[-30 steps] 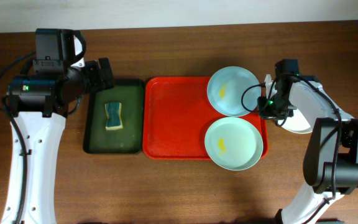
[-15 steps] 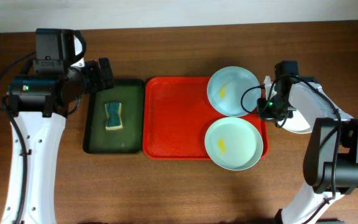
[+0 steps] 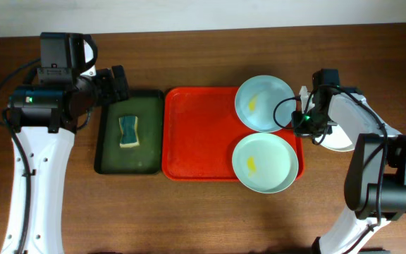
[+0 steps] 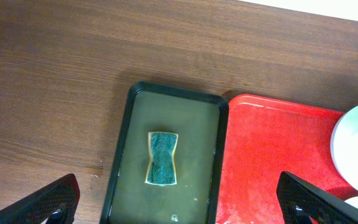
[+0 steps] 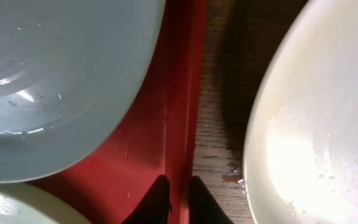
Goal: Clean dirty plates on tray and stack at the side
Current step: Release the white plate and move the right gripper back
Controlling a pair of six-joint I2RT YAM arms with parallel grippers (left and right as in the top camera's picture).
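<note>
The red tray (image 3: pixel 196 134) holds two dirty plates on its right half: a pale blue one (image 3: pixel 263 103) at the back and a mint one (image 3: pixel 264 163) at the front, each with a yellow smear. A white plate (image 3: pixel 340 134) lies on the table right of the tray, partly under my right arm. My right gripper (image 3: pixel 303 127) is shut on the tray's right rim (image 5: pixel 188 93); in the right wrist view the two dark fingers (image 5: pixel 179 193) pinch it between the blue plate (image 5: pixel 55 74) and the white plate (image 5: pixel 316 124). My left gripper (image 4: pixel 179 208) hangs open above the green tray, holding nothing.
A dark green tray (image 3: pixel 111 159) lies left of the red one, with a green and yellow sponge (image 3: pixel 128 131) in its middle. The sponge (image 4: pixel 162 158) also shows in the left wrist view. Bare wooden table surrounds both trays.
My right gripper has shifted very slightly at the tray's right rim. The left arm, the plates and the sponge have not moved.
</note>
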